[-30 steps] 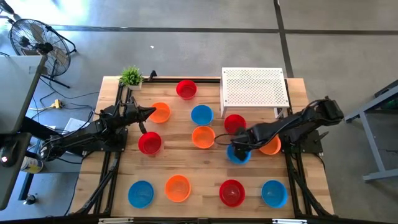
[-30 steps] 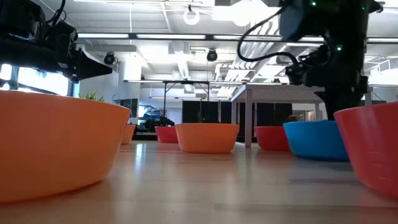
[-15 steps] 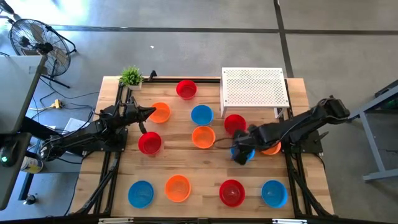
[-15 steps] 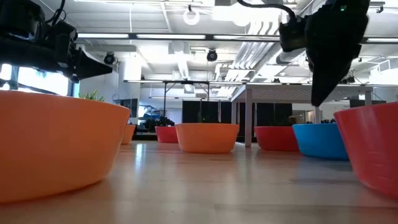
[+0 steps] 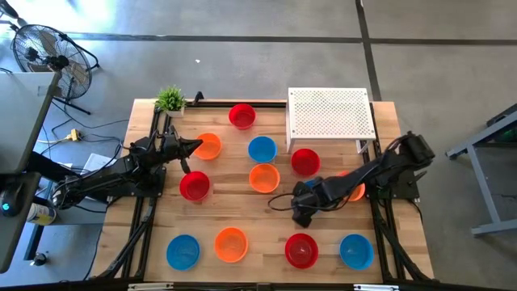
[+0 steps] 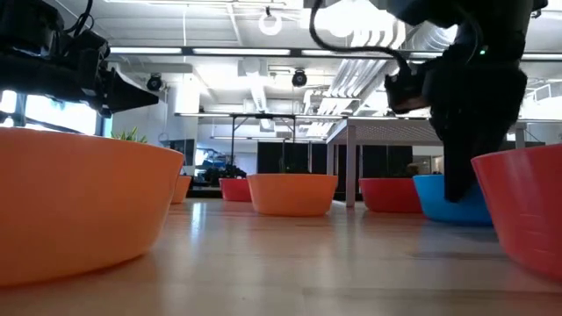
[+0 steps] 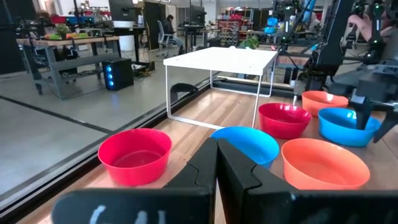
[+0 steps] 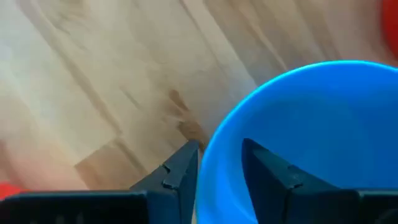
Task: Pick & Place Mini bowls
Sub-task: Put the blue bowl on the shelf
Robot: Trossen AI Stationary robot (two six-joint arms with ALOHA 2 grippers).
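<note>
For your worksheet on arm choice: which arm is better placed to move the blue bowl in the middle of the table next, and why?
The right. Its hand already straddles the blue bowl's rim, one finger inside and one outside. The left hand waits shut at the table's far left, beside an orange bowl.

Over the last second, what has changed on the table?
The right gripper has swung toward the front row, its fingers now straddling the blue bowl's rim. The left gripper stayed by the orange bowl; the other bowls haven't moved.

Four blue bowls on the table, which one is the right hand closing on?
The small glossy blue plastic bowl mid-table, right of centre: the right hand is closing on its rim, one finger inside. The other three blue bowls sit untouched.
</note>
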